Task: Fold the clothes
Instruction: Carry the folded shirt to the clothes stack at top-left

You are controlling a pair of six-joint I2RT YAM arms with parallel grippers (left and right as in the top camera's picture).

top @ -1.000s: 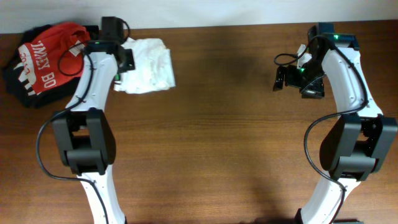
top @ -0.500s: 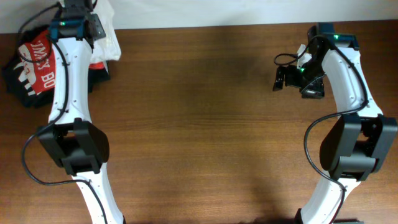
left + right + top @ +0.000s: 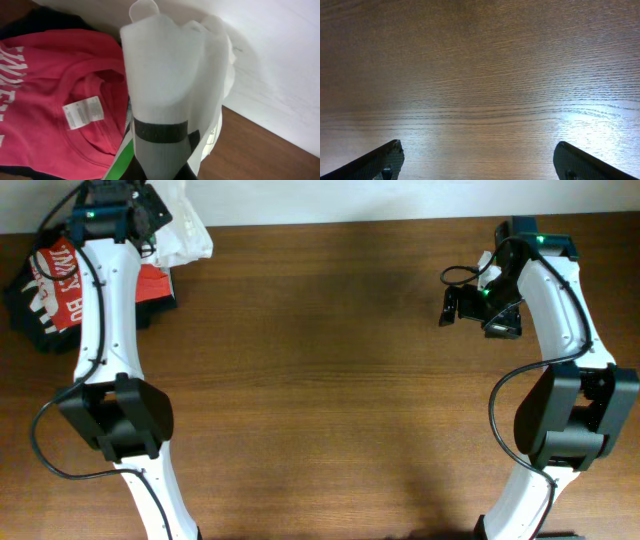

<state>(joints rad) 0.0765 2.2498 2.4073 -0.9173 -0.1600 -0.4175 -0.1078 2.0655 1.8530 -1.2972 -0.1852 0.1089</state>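
The white T-shirt (image 3: 186,232) hangs bunched from my left gripper (image 3: 155,212) at the table's far left back edge, beside the clothes pile. In the left wrist view the white cloth (image 3: 172,65) drapes over the finger (image 3: 162,135) and hides the jaws, which look shut on it. Black and green print shows on the cloth. My right gripper (image 3: 455,305) is open and empty at the back right. In the right wrist view its fingertips (image 3: 477,160) stand wide apart over bare wood.
A red shirt with white lettering (image 3: 62,275) lies on dark garments (image 3: 20,315) at the far left; its label and collar show in the left wrist view (image 3: 65,110). A pale wall (image 3: 280,65) runs behind the brown wooden table (image 3: 330,380).
My left arm has lifted the white T-shirt off the table and swung it left and back to the edge by the red shirt. The right arm has not moved.
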